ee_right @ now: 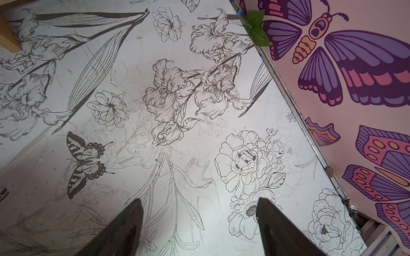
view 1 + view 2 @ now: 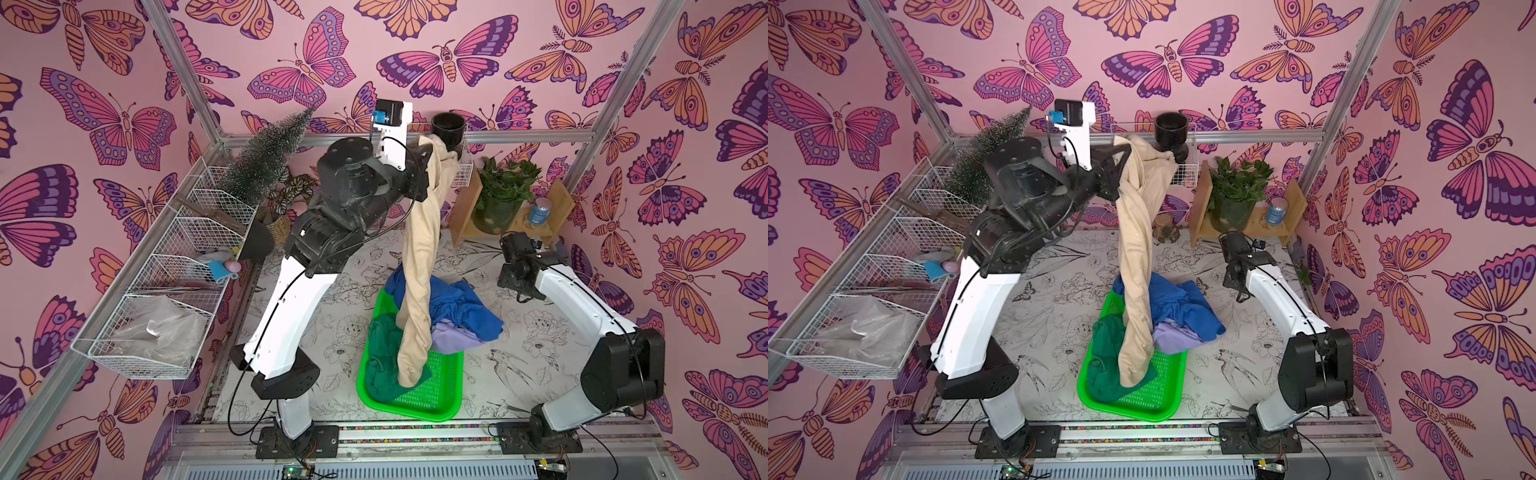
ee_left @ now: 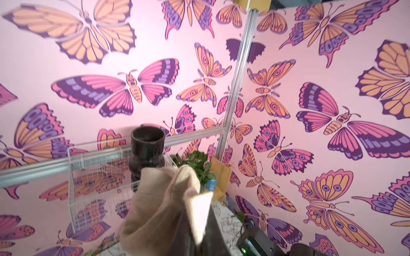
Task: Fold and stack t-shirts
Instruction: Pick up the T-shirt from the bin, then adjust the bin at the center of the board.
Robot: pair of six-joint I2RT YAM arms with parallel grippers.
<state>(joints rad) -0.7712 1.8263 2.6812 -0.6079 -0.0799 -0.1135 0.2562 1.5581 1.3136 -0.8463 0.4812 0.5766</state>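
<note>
My left gripper [image 2: 430,156] is raised high at the back, shut on the beige t-shirt [image 2: 419,257], which hangs twisted down to the green basket [image 2: 440,401]; in the left wrist view the beige cloth [image 3: 159,206] bunches over the jaws. Its lower end rests on the dark green t-shirt [image 2: 384,353]. A royal blue t-shirt [image 2: 461,309] and a lavender t-shirt [image 2: 455,334] are crumpled over the basket's far right edge. My right gripper [image 1: 199,206] is open above the bare floral table [image 1: 133,124] at the right rear, holding nothing.
White wire baskets [image 2: 166,291] line the left wall. At the back stand a small frosted tree [image 2: 266,158], a black vase [image 2: 448,131] and a wooden shelf [image 2: 557,208] with a potted plant [image 2: 505,191] and a blue can [image 2: 541,211].
</note>
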